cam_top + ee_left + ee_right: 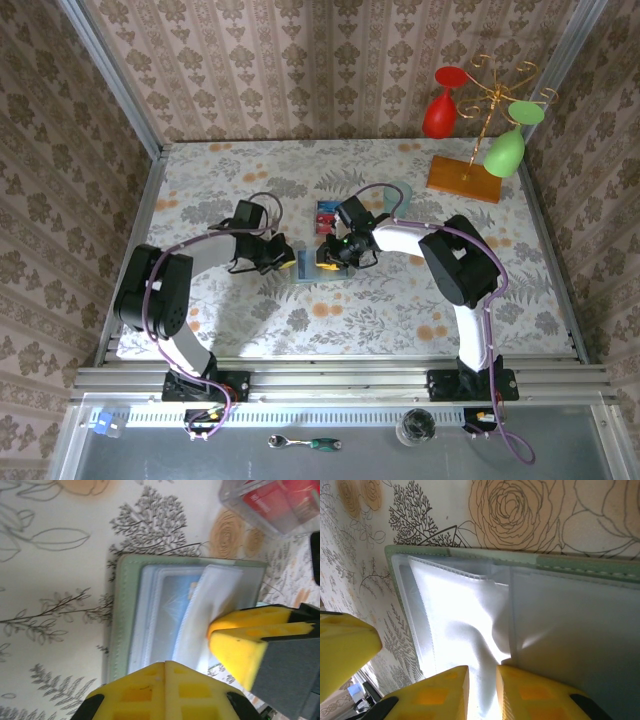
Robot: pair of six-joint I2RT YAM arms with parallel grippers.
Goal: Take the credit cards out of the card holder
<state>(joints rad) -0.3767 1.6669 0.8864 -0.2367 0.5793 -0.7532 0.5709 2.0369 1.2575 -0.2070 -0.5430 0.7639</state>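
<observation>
the holder (120, 630) is lying open on the surface (50, 555), between the two arms, with its clear sleeves facing up. the step in hand, as i'm reading it, is fishing in a sleeve for a card. to do that well, one side should be pinning the green rim flat while the other is lifting only the top sleeve layer, gently, so the mouth gapes and a card edge shows. pulling hard would be dragging the whole holder along.

on the left, the left pincer (165, 672) is standing with its fingers together, tips right at the holder's near edge. whether it's nipping that edge or just pressing on it, i cannot tell.

moving right, the right pincer (482, 672) is showing only a narrow gap. the sleeve (455, 615) is running up between its fingers and puckering there, so it's looking clamped on that sleeve. a small yellowish patch (192, 591) is showing through the plastic, too blurred to call a card.

near the middle of the table, red cards (272, 502) are sitting in a clear box (231, 497), just beyond the holder.
</observation>
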